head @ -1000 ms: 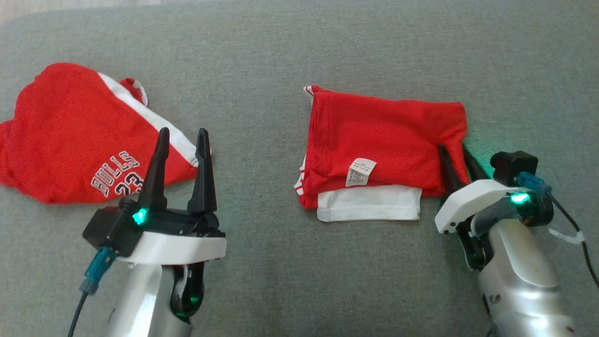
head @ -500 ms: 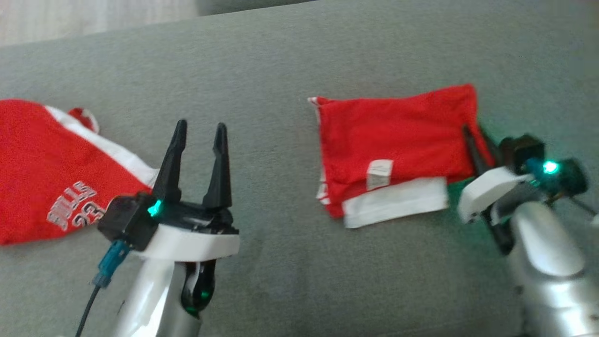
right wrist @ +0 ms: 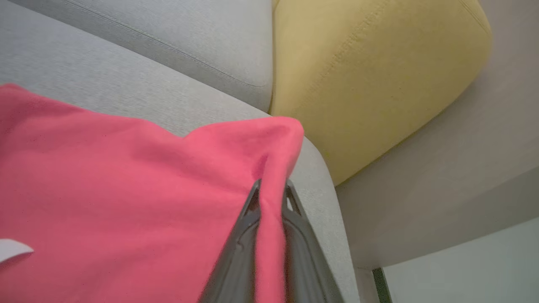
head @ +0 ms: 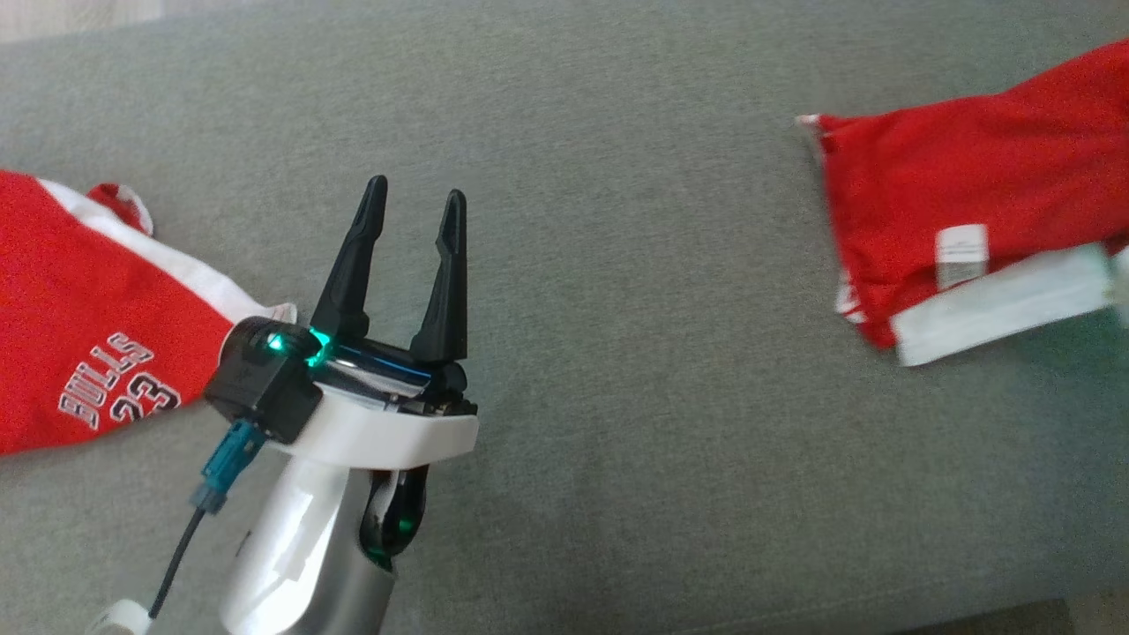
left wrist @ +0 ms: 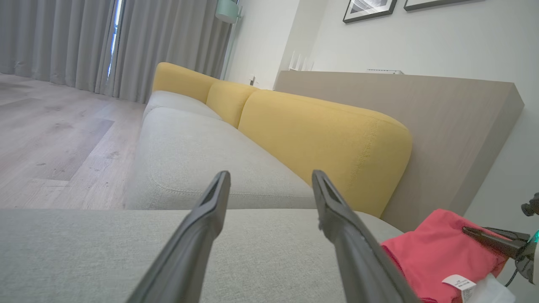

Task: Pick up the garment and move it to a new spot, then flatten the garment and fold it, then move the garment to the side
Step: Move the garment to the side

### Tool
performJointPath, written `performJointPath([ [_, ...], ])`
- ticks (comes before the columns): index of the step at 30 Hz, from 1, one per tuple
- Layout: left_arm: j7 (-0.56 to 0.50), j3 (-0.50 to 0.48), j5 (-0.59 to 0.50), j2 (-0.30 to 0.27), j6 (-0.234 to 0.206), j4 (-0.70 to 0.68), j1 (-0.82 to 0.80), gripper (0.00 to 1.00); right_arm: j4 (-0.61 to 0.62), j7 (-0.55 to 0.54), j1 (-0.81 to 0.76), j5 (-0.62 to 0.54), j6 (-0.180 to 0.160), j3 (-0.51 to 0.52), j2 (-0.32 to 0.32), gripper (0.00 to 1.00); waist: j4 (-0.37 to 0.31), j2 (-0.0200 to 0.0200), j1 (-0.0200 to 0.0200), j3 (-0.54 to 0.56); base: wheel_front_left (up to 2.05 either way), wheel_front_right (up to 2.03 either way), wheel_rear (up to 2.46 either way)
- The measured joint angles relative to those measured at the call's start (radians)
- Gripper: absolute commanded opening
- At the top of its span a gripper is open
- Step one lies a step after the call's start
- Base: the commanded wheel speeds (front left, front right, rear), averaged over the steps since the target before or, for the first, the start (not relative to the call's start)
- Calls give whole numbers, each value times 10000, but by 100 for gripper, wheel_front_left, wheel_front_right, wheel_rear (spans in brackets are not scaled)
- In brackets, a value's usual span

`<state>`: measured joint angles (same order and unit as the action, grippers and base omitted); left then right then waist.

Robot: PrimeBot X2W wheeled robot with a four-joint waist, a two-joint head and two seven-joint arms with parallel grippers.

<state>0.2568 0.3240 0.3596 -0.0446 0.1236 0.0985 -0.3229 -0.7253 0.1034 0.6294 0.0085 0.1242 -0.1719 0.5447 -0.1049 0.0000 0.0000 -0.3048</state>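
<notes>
- Left gripper: nearest to the camera, low over the bare grey seat. Jaws wide, nothing between them.
- Jersey: red, BULLS 23 print, lying loose at the seat's left. It is near the left gripper but not touching, and not the piece in hand.
- Garment: red, folded, at the seat's right, partly cut off by the head view's edge. A label lies on top, and a white layer pokes out along the near edge.
- Right gripper: jaws almost closed on a ridge of red cloth at the garment's far right corner, with the cloth bunched between them.
- The rest of the garment probably lies on the seat. The head view is blurred there, so I cannot tell whether the near edge is lifted.
- Step, as I read it: the last one, shifting the folded garment aside.
- Risk: this is a one-corner pinch. A pull may take only the top layer, so the fold opens and the white layer stays behind.
- Risk: the pinch is thin. Drag on the fabric seat could pull the cloth out of the jaws.
- Risk: the seat's rounded corner is just beside the pinch. Much further right and the garment hangs over the edge and could drop by the yellow backrest.
- The left gripper is well apart from the garment, so nothing steadies the fold.
</notes>
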Motion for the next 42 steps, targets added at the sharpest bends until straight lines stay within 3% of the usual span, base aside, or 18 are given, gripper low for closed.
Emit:
performJointPath([
  [6, 0, -88, 0, 2, 2, -35, -3, 100, -767, -65, 318, -48, 0, 610, 644, 0, 381, 0, 0, -169, 0, 0, 0],
  [17, 0, -288, -2, 4, 10, -40, 3, 100, -1423, 171, 516, -382, 0, 1047, 635, 0, 523, 0, 0, -67, 0, 0, 0],
  [18, 0, -291, -2, 4, 10, -38, 5, 100, -1486, 173, 573, -391, 0, 1095, 604, 17, 517, 0, 0, -24, 0, 0, 0],
  [19, 0, -291, -2, 4, 10, -40, 9, 100, -1501, 174, 593, -433, 0, 1147, 593, 85, 510, 0, 0, 16, 0, 0, 0],
  [20, 0, -297, -2, 4, 10, -38, 18, 100, -1505, 213, 593, -453, 0, 1200, 570, 100, 500, 0, 0, 59, 0, 0, 0],
  [32, 0, -334, 6, 4, 10, -8, 364, 100, -1014, 476, 564, -426, 0, 1871, -242, 100, 383, 0, -1, 696, 0, 0, 0],
  [42, 0, -591, 117, 4, -13, -109, 740, 100, 1944, 648, -366, 330, 0, 2002, -1983, 100, 580, 0, -2, 1395, 0, 0, 0],
])
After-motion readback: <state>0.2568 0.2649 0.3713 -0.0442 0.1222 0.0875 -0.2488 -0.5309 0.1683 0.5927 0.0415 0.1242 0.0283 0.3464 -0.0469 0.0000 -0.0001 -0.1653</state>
